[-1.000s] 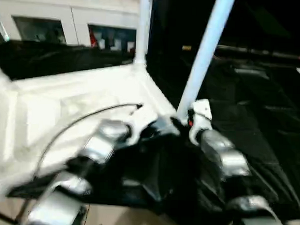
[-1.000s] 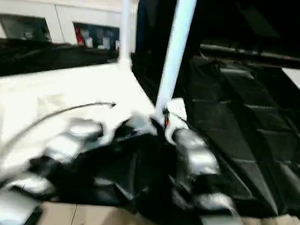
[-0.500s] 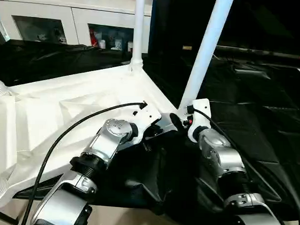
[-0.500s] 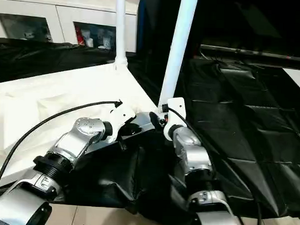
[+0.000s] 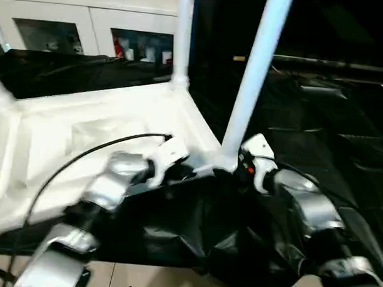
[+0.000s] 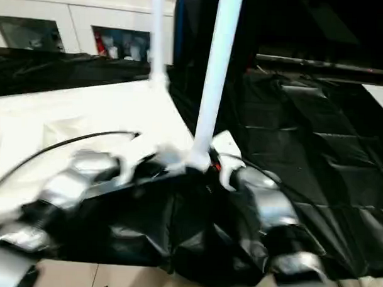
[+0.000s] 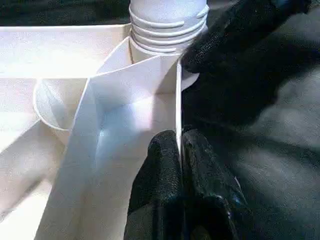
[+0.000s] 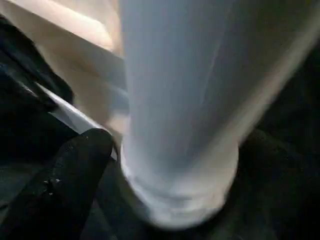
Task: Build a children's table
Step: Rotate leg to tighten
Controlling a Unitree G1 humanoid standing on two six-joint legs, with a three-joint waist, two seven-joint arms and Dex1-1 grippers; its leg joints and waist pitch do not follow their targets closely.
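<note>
At least three long white tapered tubular legs (image 5: 257,70) stand upright in the inverted white plastic rectangular tabletop (image 5: 84,140). Left claw (image 7: 180,155) pinches its thin edge wall. Right claw (image 8: 75,175) state: open.

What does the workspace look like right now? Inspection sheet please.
Surface: black sheeting, wrinkled, covering the work area.
Job's things: tabletop lying underside up; near leg, far leg and at least one more at the left standing in corner sockets.
Clutter: nothing seen.
Grippers: left gripper pinching the tabletop's edge wall, jaws shut on it; right gripper at the near leg's base.
Cables: black cable arcing over the left forearm.
Surroundings: white cabinet with glass doors behind.
</note>
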